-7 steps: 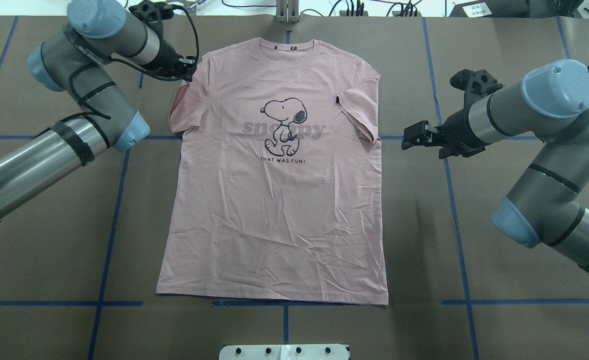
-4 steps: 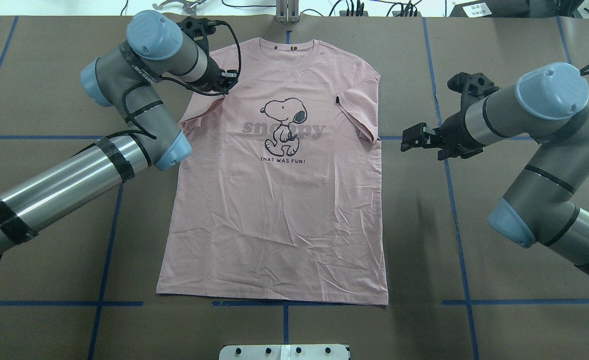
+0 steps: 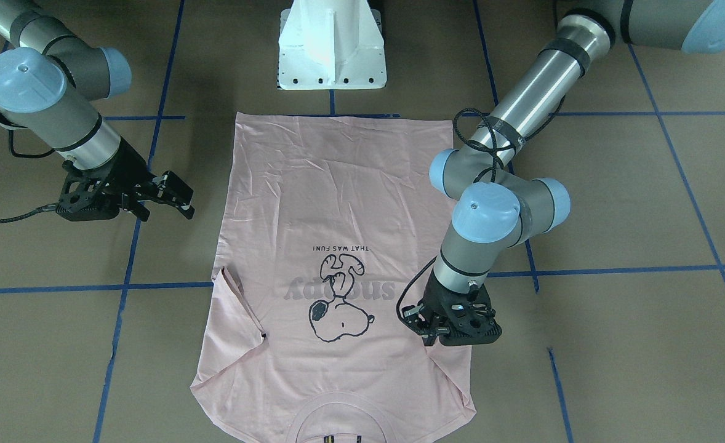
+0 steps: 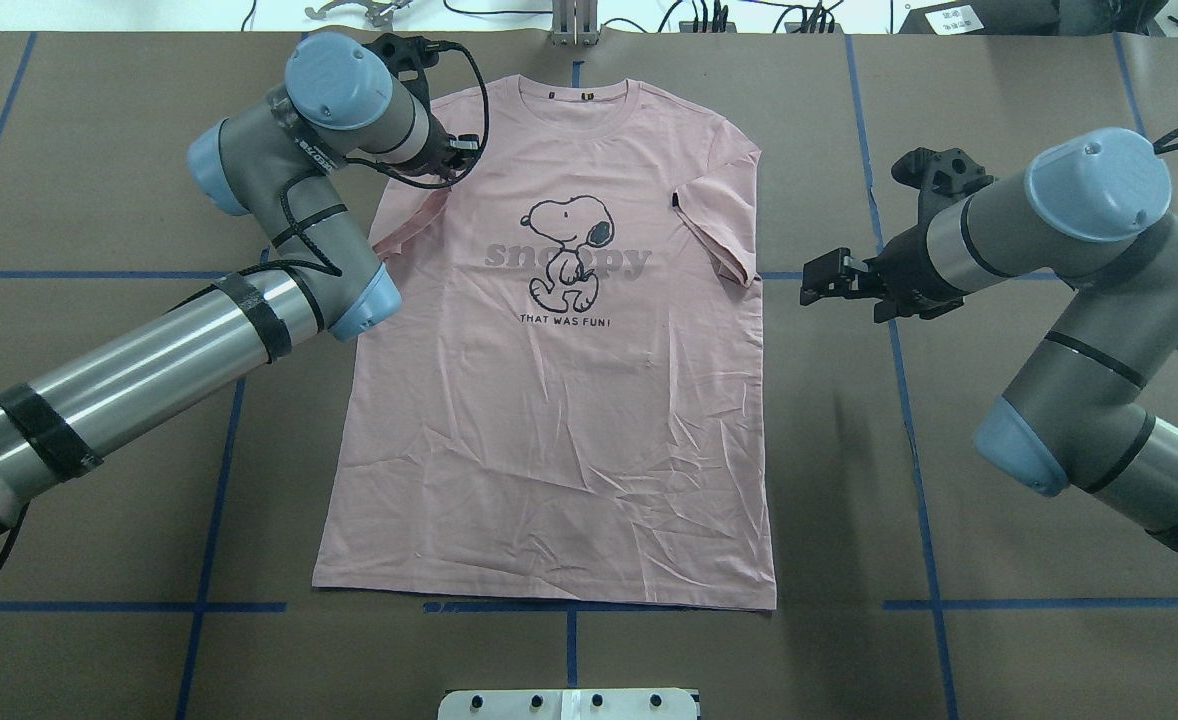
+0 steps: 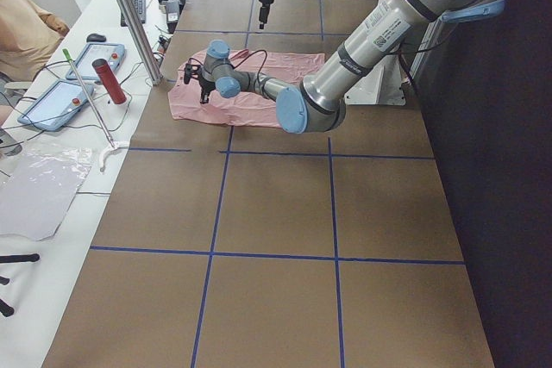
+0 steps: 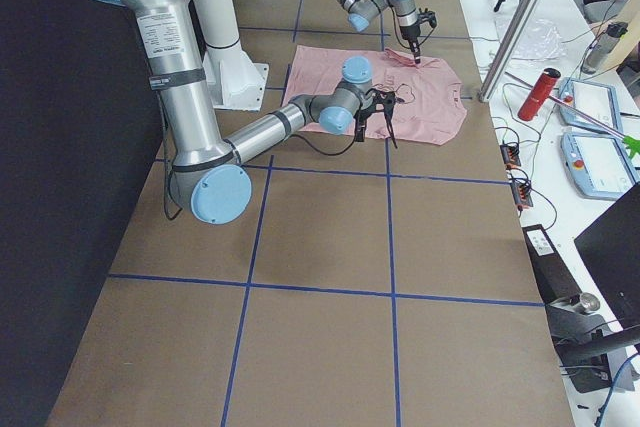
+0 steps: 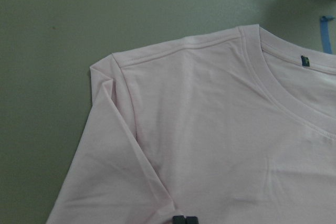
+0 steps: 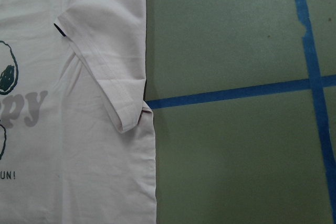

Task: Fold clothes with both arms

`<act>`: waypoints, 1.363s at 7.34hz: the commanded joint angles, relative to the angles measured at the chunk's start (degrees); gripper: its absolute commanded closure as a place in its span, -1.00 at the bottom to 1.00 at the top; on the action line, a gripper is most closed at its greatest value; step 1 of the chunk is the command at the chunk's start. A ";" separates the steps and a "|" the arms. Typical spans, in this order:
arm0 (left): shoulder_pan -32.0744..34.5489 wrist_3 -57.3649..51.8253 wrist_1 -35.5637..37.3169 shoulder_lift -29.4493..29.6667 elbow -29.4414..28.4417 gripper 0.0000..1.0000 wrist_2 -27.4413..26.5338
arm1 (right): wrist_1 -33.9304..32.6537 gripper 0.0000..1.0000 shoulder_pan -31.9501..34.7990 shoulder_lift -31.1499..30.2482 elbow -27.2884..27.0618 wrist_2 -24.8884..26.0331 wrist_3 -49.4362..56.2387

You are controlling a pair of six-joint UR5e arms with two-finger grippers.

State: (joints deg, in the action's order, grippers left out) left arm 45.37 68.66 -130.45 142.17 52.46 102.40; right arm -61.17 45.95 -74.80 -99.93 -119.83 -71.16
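The black two-fingered left gripper [image 7: 184, 219] is pinched tight, its two pads meeting on the hem end of the left sleeve [image 4: 404, 228] of the pale pink short-sleeved T-shirt [image 4: 549, 430]; we read this as a grasp on the shirt. That sleeve is drawn in on a slant over the chest. The gripper sits above the shoulder area, to the side of the ribbed collar [image 4: 577, 95] and up from the black Snoopy dog drawing [image 4: 567, 250] (the wrist camera shows the shoulder seam and neckline just ahead of the pads). The shirt lies face up in the middle of the brown paper-covered table [image 4: 999, 120] with its blue tape grid. Its collar points away from the robot and its hem toward the white pedestal base [image 3: 332, 46], and the lower half is creased but flat. We find the black right gripper [image 4: 811, 281] with its fingers spread and nothing between them. It is held just off the shirt's other side, near the right sleeve [image 4: 724, 225] but apart from the cloth. That sleeve is folded in onto the body, its small dark tag [image 4: 673, 201] showing at the edge. The silver-grey left arm [image 4: 149, 370] overlaps the shirt's edge at its elbow, while the right arm [image 4: 1099, 330] stays over bare table.
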 commanded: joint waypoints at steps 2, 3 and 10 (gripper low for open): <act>0.24 7.09 0.80 0.74 1.84 1.00 -1.33 | 0.09 -1.00 -0.07 0.27 0.00 -0.05 -0.03; -0.02 10.06 0.89 -1.61 5.34 1.00 -1.42 | 0.09 -1.00 -0.07 0.36 -0.26 -0.05 -0.29; -0.90 14.31 2.65 -5.75 14.92 -0.46 -3.97 | 0.09 -1.00 -0.42 0.71 0.17 -0.05 -0.90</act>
State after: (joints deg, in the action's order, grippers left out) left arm 44.45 82.41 -127.78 137.80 64.05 98.23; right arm -61.11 45.70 -74.15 -99.64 -119.88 -71.46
